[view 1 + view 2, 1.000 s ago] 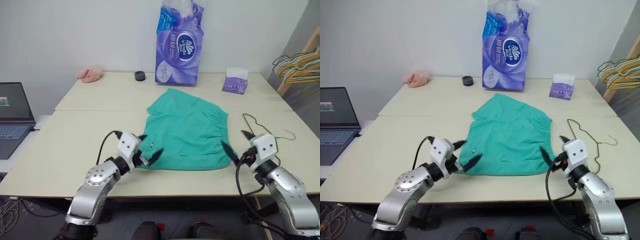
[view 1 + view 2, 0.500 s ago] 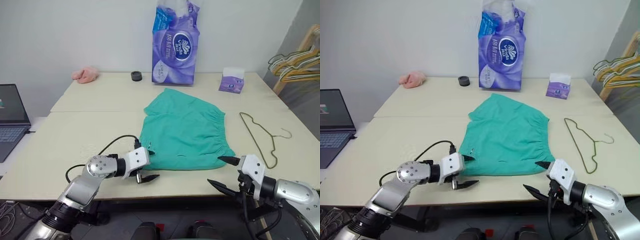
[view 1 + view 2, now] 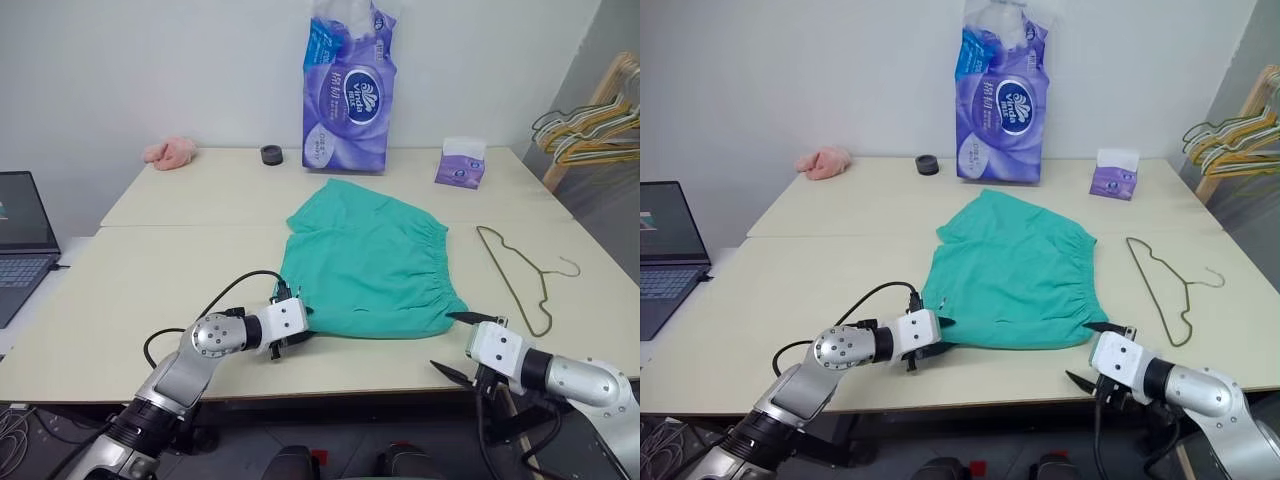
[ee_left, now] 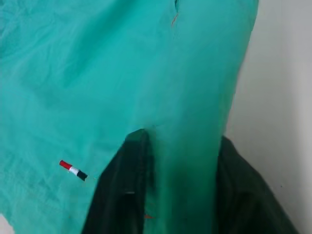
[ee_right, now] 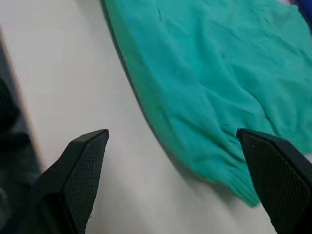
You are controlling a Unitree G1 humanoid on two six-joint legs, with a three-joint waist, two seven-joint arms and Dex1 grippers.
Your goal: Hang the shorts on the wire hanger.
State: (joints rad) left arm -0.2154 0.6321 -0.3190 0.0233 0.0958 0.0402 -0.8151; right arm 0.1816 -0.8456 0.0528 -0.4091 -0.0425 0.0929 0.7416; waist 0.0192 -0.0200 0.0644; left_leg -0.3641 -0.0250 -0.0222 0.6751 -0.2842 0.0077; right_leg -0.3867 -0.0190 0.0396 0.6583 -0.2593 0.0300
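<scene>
The near strip of the table [image 3: 130, 300] lies bare on both sides of the shorts [image 3: 370, 260], leaving room to pass. To their right, the wire hanger [image 3: 515, 275] lies flat, apart from them. The toilet-paper pack [image 3: 345, 90], tissue box [image 3: 460, 163], black roll [image 3: 271, 154] and pink cloth [image 3: 172, 151] stand along the far edge.

Shorts [image 3: 371, 263]: teal-green fabric, spread flat on worktop [image 3: 150, 270], gathered elastic waistband along right edge, slightly wrinkled, small tag near lower left corner. That corner sits between closing left pincer [image 3: 296, 338] fingers, not yet pinched. Wire hanger [image 3: 520, 275]: thin dull metal, triangular, curved hook pointing right, lying flat on worktop just beside waistband, not touching shorts.
</scene>
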